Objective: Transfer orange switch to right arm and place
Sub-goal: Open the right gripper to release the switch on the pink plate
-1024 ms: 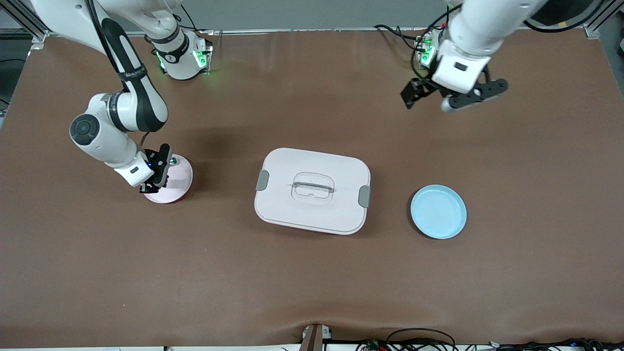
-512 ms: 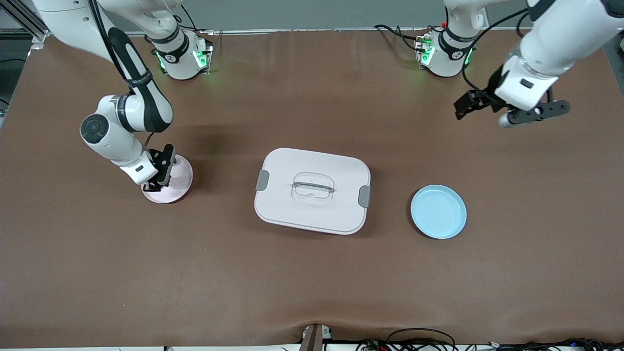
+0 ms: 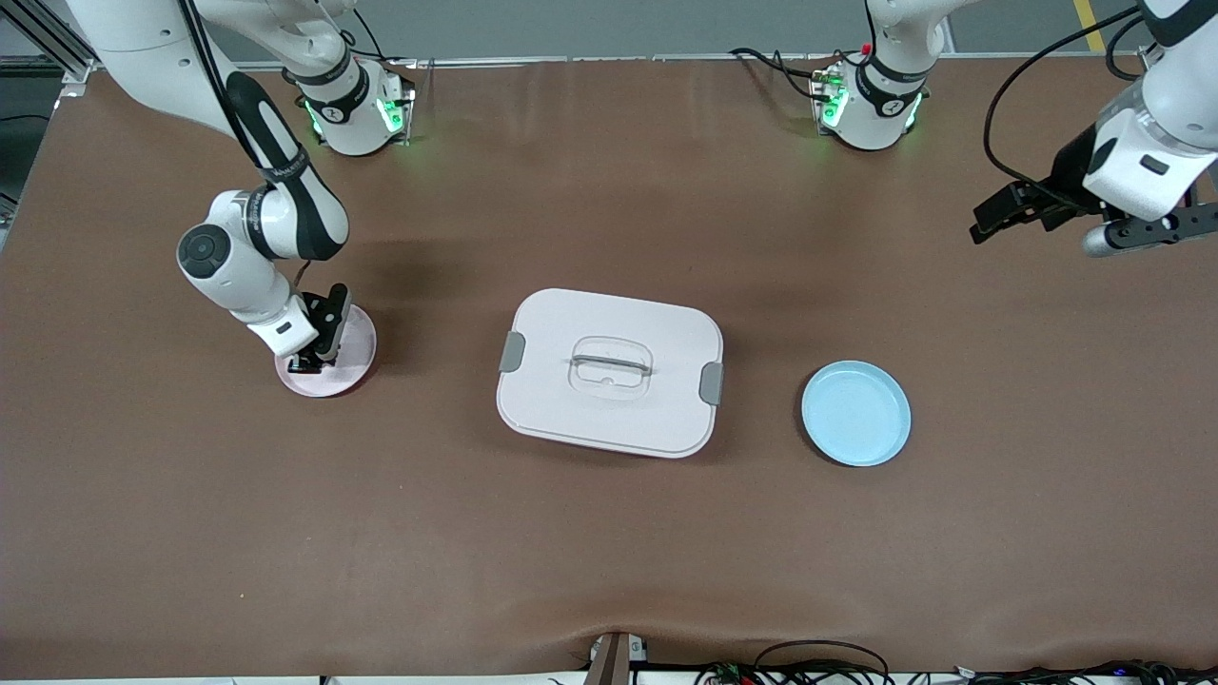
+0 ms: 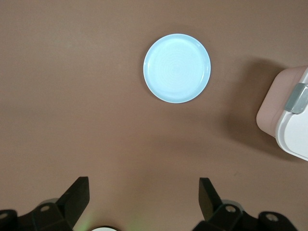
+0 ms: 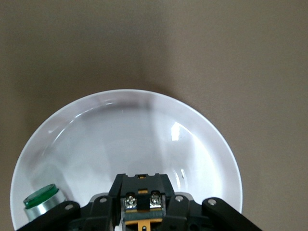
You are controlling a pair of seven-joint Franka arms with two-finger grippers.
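The orange switch, a small black block with an orange middle piece, sits between the fingers of my right gripper. In the front view the right gripper is low over the pink plate toward the right arm's end of the table, and the switch is hidden under the hand there. In the right wrist view the plate looks whitish. My left gripper is open and empty, up over bare table near the left arm's end; its jaws stand wide apart in the left wrist view.
A silvery part with a green cap lies in the pink plate beside the right gripper. A white lidded box stands mid-table, also in the left wrist view. A light blue plate lies beside it.
The left arm has swung away from mid-table toward its own end of the table, gripper still open. The right gripper has shifted slightly over the pink plate, still shut on the switch.
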